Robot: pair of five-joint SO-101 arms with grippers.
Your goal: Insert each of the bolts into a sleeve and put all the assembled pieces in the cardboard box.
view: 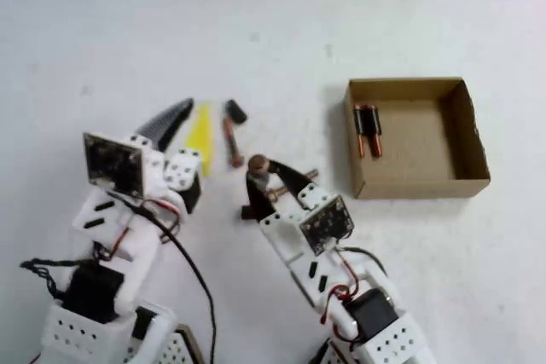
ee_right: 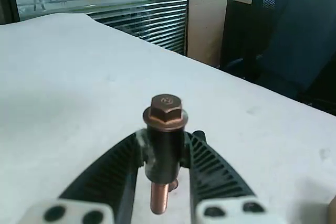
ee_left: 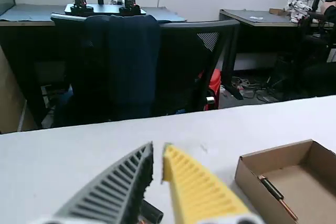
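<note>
Copper bolt (ee_right: pixel 166 113): stands upright through a black sleeve (ee_right: pixel 163 161). Its hex head sits on the sleeve's top and its shank pokes out below.
Right gripper (ee_right: pixel 165 142): clamped on the sleeve from both sides. It grips the sleeve only, not the bolt.
Left gripper (view: pixel 198 105): fingers a narrow slit apart with nothing between them, at 9 o'clock of the right gripper in the high view.
Cardboard box (view: pixel 418 147): on the white surface (view: pixel 341 31) at 2 o'clock of the right gripper, well apart from it. Two assembled pieces (view: pixel 367 131) lie side by side against its 9 o'clock wall.
Loose bolt (view: pixel 232 147): flat on the surface at 11 o'clock of the right gripper. A loose sleeve (view: pixel 235 112) lies at its 12 o'clock end; I cannot tell whether the two are joined.
Step (judged): the held piece is assembled and its carry to the box is still to be done.
Risk 1: only the head holds the bolt in the sleeve. If the wrist tilts past level on the way, the bolt may slide out.
Risk 2: the shank hangs below the fingers. A low approach could catch it on the box's near wall and shove the box or twist the piece in the grip.
Risk 3: a release over the two pieces already in the box could bounce the new one back out.
Risk 4: the loose bolt lies just beside the left gripper at its 4 o'clock. A stray nudge could roll it away.
</note>
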